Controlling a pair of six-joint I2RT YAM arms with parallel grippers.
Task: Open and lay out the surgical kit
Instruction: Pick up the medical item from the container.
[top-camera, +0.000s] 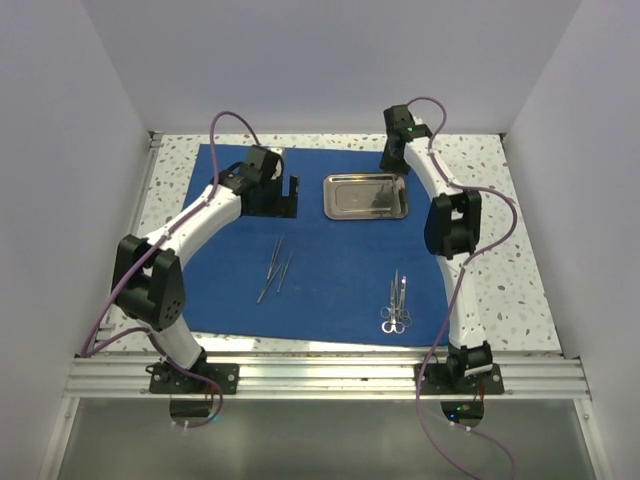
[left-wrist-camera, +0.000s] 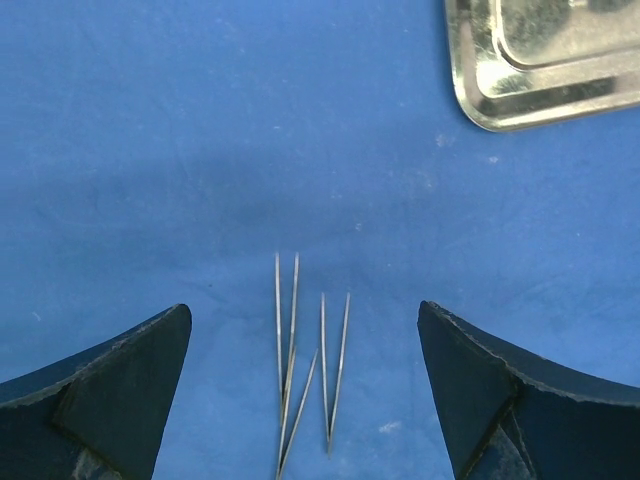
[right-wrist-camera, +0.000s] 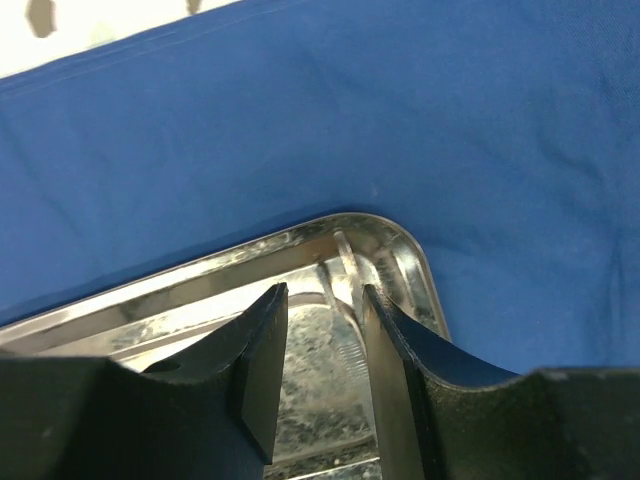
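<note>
Up close, dull black fingers of right pincer (right-wrist-camera: 320, 290), narrow gap between, low over the round corner of a shiny steel tray (right-wrist-camera: 405, 250); holding anything or not, cannot tell; left pincer (left-wrist-camera: 303, 308) spread wide above three thin silver tweezers (left-wrist-camera: 305, 370); ring-handled forceps (top-camera: 396, 305) well apart; all on smooth blue cloth (left-wrist-camera: 150, 150), flat on speckled counter (top-camera: 480, 160).

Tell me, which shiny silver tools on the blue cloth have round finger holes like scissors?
The silver ring-handled forceps lying on the right. The thin silver tweezers on the left are just plain straight prongs, no rings.
</note>
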